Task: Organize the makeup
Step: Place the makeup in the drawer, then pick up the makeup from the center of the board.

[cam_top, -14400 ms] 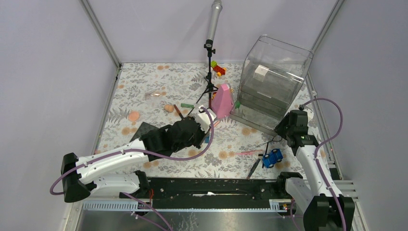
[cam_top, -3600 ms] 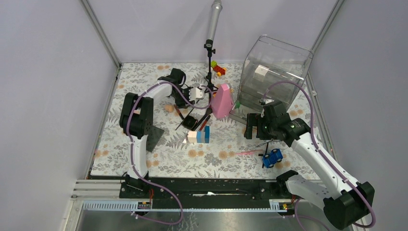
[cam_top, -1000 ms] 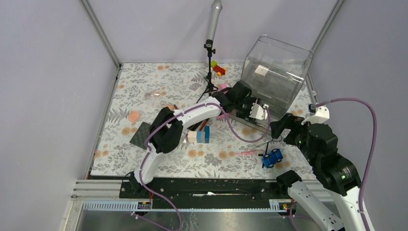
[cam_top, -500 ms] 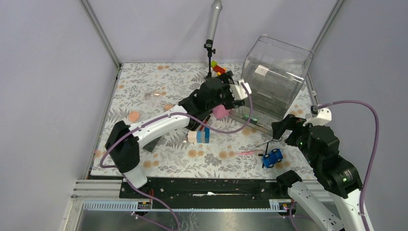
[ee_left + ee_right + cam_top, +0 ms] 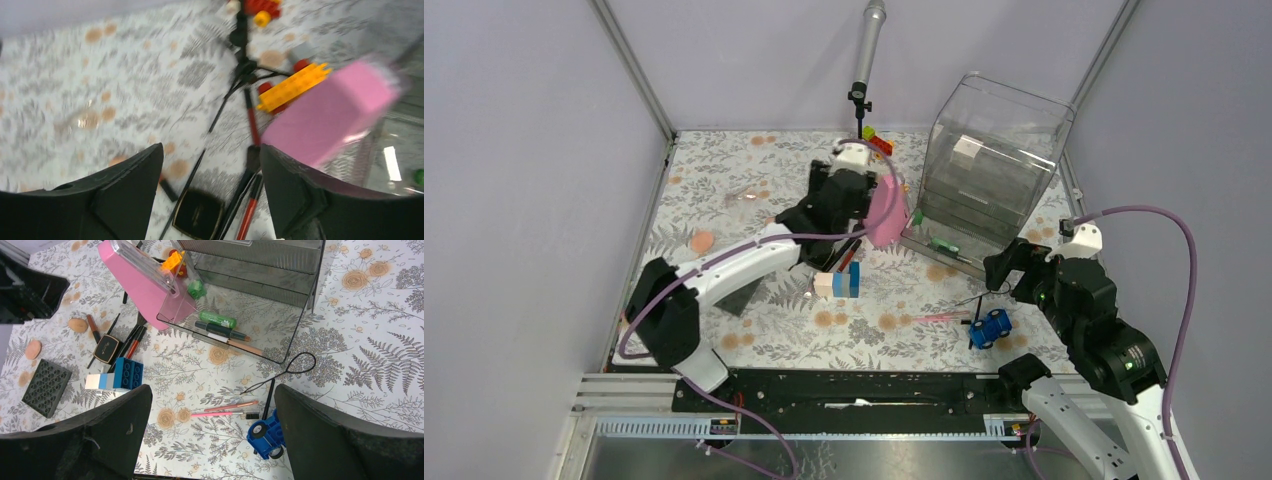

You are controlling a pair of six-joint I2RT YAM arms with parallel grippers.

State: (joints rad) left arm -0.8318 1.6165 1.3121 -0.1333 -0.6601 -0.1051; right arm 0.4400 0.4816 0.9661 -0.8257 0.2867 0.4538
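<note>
Top view: peach sponge (image 5: pixel 701 241) lies at the mat's left; pink pencils (image 5: pixel 942 317) lie just beside the blue toy car (image 5: pixel 990 327).
Left wrist view: left gripper (image 5: pixel 211 150) spread wide, holding nothing; black compact (image 5: pixel 198 220) and red pencil (image 5: pixel 251 117) on the mat beyond.
Right wrist view: right gripper (image 5: pixel 212 390) fully apart, empty; green tube (image 5: pixel 218 319) lies inside the clear drawer (image 5: pixel 272 322).

Claw (image 5: pixel 210 150) wide open w/ black compact (image 5: pixel 197 220) & red pencil (image 5: pixel 251 117) btwn, blurry pink cone (image 5: pixel 327 112) rt.
</note>
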